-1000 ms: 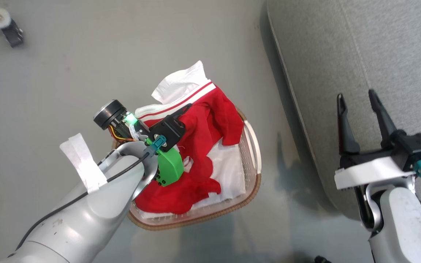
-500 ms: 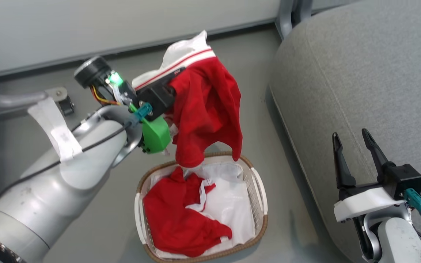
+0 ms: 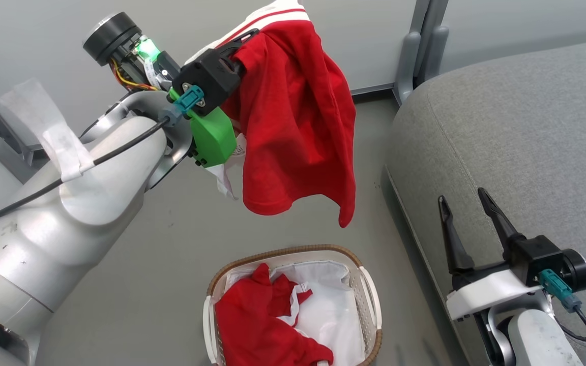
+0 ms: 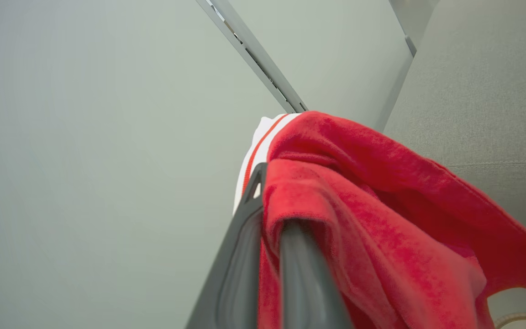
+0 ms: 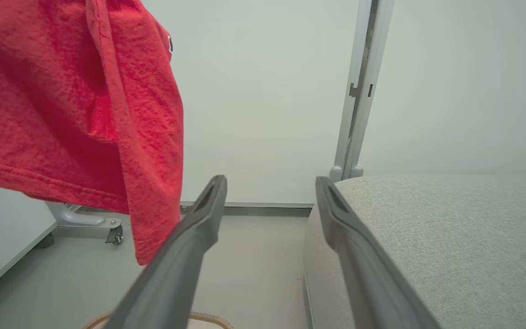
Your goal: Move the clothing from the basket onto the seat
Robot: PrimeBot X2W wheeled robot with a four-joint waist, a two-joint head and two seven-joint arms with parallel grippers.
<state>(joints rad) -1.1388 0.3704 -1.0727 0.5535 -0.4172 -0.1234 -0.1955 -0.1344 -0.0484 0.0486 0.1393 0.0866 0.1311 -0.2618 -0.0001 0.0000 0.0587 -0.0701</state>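
My left gripper [image 3: 244, 43] is shut on a piece of red clothing [image 3: 293, 117] with a white striped band, and it hangs in the air well above the basket [image 3: 369, 284]. In the left wrist view the red cloth [image 4: 363, 205] drapes over the closed fingers [image 4: 299, 274]. More red clothing [image 3: 257, 325] lies in the basket on its white liner. The grey seat [image 3: 517, 147] is on the right. My right gripper [image 3: 463, 201] is open and empty beside the seat's front edge; its view shows the hanging garment [image 5: 76, 100] at upper left.
A pale wall runs behind, with a grey vertical post [image 3: 422, 46] at the seat's far corner. A wheeled grey frame leg [image 5: 89, 221] stands on the floor to the left. Bare grey floor lies between the basket and the seat.
My left arm has lifted the red garment fully out of the basket and higher. The head camera has tilted up, so the basket has slid to the bottom. The right gripper stays open.
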